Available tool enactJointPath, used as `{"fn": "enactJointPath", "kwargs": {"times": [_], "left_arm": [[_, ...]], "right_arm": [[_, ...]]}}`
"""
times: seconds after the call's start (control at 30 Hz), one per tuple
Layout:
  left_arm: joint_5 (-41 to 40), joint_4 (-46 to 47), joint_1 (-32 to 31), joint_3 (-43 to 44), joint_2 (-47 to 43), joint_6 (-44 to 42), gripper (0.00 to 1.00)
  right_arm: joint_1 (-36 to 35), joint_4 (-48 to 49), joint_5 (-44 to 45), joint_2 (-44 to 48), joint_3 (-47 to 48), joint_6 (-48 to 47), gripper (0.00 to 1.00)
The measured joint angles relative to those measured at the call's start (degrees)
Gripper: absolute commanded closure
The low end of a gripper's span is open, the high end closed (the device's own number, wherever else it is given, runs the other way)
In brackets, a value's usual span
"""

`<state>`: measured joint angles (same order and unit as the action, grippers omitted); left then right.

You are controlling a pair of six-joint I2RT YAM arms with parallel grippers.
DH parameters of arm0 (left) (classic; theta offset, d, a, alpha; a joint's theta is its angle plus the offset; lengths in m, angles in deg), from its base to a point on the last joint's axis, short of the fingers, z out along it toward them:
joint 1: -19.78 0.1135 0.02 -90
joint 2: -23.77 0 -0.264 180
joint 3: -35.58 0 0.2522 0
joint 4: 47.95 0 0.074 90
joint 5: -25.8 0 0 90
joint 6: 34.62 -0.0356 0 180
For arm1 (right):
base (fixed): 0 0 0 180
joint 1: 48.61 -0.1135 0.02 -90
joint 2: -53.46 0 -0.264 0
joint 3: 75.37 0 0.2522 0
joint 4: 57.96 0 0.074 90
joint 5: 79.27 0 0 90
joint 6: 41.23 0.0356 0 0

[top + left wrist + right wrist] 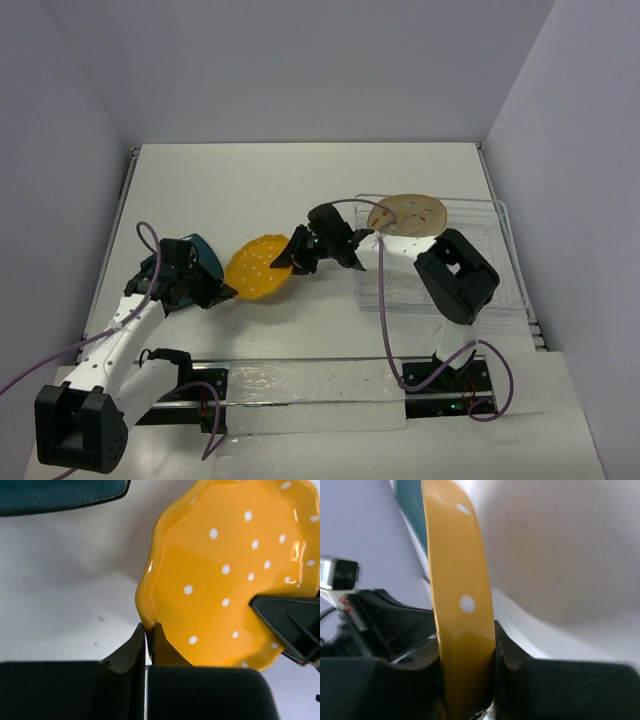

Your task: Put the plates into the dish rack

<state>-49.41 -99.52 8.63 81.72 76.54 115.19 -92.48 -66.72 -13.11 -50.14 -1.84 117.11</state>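
The scalloped yellow-orange plate (pixel 258 266) with pale dots is held between both grippers, left of the dish rack (pixel 490 262). My left gripper (pixel 217 291) is shut on its left rim, which shows pinched between the jaws in the left wrist view (pixel 148 629). My right gripper (pixel 296 256) is shut on its right rim; in the right wrist view (pixel 467 650) the plate (pixel 460 580) is edge-on between the fingers. The cream floral plate (pixel 407 214) stands in the rack's far left part. The dark teal plate (pixel 199 245) lies partly hidden behind my left wrist.
The teal plate's edge (pixel 60 495) shows at the top left of the left wrist view, close to the yellow plate (pixel 225 570). The right gripper's finger (pixel 290 625) shows at that plate's far rim. White walls enclose the table on three sides.
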Motion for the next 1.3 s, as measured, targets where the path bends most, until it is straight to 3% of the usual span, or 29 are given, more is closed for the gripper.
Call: {"fn": "enactJointPath", "kwargs": {"times": [0.13, 0.17, 0.2, 0.23, 0.27, 0.3, 0.33, 0.6, 0.8, 0.97, 1.13, 1.3], "left_arm": [[0.4, 1.0, 0.2, 0.1, -0.3, -0.1, 0.99], [0.5, 1.2, 0.2, 0.2, -0.3, -0.1, 0.93], [0.5, 1.4, 0.2, 0.4, -0.3, -0.1, 0.65], [0.6, 1.6, 0.2, 0.8, -0.3, -0.3, 0.61], [0.6, 1.6, 0.2, 1.4, -0.3, -0.9, 0.25], [1.1, 1.6, 0.1, 2.4, -0.3, -2.0, 0.06], [1.4, 1.7, 0.0, 3.5, -0.4, -2.5, 0.01], [-2.0, 3.0, -0.3, 10.6, -3.9, -4.9, 0.01], [-9.9, 2.9, 0.0, 11.4, -3.0, -4.8, 0.01], [-13.4, 2.6, 1.3, 13.9, 2.2, -5.0, 0.01], [-18.7, 1.7, 2.7, 16.5, 4.8, -4.9, 0.01], [-24.2, -0.3, 5.1, 18.3, 3.8, -3.7, 0.01]], "right_arm": [[0.0, 0.6, 1.3, 1.4, 0.4, -1.8, 1.0], [0.0, 0.4, 1.7, 1.9, 0.5, -2.7, 1.0], [0.0, 0.2, 2.2, 2.4, 0.7, -3.8, 1.0], [0.0, 0.0, 2.9, 3.0, 1.1, -5.1, 1.0], [0.0, -0.3, 3.6, 3.7, 1.5, -6.6, 1.0], [0.0, -0.9, 4.6, 4.5, 2.2, -9.4, 1.0], [0.0, -1.9, 5.9, 5.4, 2.9, -12.3, 1.0], [0.6, -12.5, 15.4, 15.0, 9.9, -41.8, 1.0], [2.4, -24.1, 23.5, 35.3, 10.5, -80.0, 1.0], [10.0, -35.1, 18.9, 50.0, 12.8, -105.2, 1.0], [14.8, -49.1, 15.6, 50.1, 22.9, -122.3, 1.0], [16.3, -60.8, 15.4, 44.7, 25.7, -133.9, 1.0]]}}
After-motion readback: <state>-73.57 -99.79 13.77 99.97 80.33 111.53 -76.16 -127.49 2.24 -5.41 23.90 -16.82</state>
